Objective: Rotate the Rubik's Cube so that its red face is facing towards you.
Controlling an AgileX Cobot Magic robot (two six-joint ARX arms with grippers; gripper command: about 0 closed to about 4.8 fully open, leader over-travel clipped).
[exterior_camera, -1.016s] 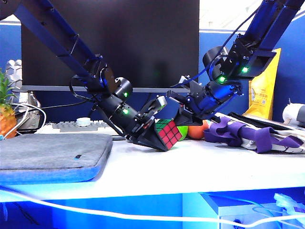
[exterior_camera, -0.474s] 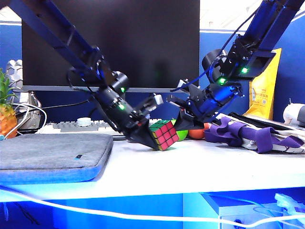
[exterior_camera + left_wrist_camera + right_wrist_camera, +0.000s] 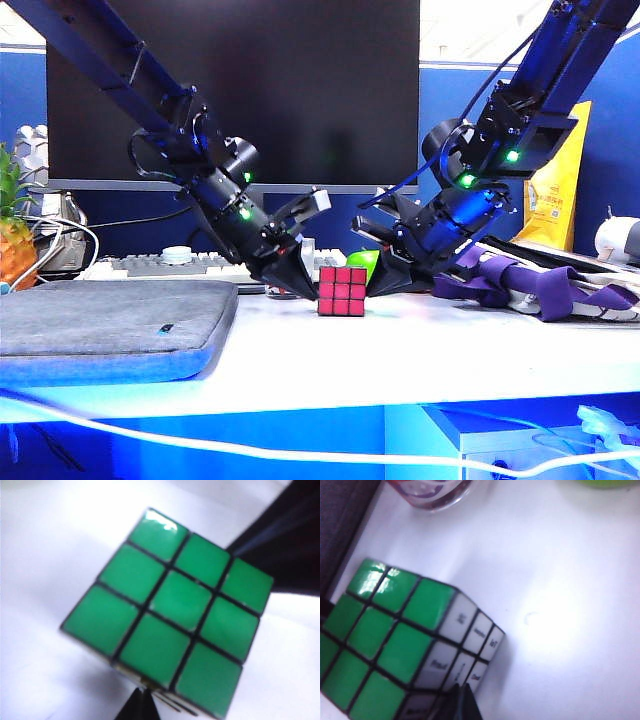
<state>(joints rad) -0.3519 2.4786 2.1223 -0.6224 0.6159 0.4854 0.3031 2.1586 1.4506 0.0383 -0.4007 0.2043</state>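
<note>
A big dark monitor (image 3: 230, 90) filled the back of the scene, blue partition walls (image 3: 610, 160) on either side, and the white counter (image 3: 400, 350) stretched wide in front of it. On the left of the counter lay a grey padded sleeve (image 3: 110, 325), a pineapple (image 3: 14, 235) at the far edge, a keyboard (image 3: 170, 266) behind; over on the right, a tangle of purple straps (image 3: 520, 282) and a yellow bag (image 3: 555, 195) standing behind them. The left gripper (image 3: 296, 288) was down at the counter just beside the Rubik's Cube (image 3: 342, 291), on its left; from these views I could not tell how far its jaws were parted or whether they touched the cube. The right gripper (image 3: 385, 280) sat low just to the cube's right, and its jaws were equally hard to read. The cube itself rested flat on the counter between the two, the red face (image 3: 342, 292) square to the exterior camera. From the wrists, the green face (image 3: 170, 610) pointed up, with white stickers on one side (image 3: 462, 652). A green ball (image 3: 362, 265) peeked out just behind, and a clear glass cup (image 3: 432, 492) stood near.
</note>
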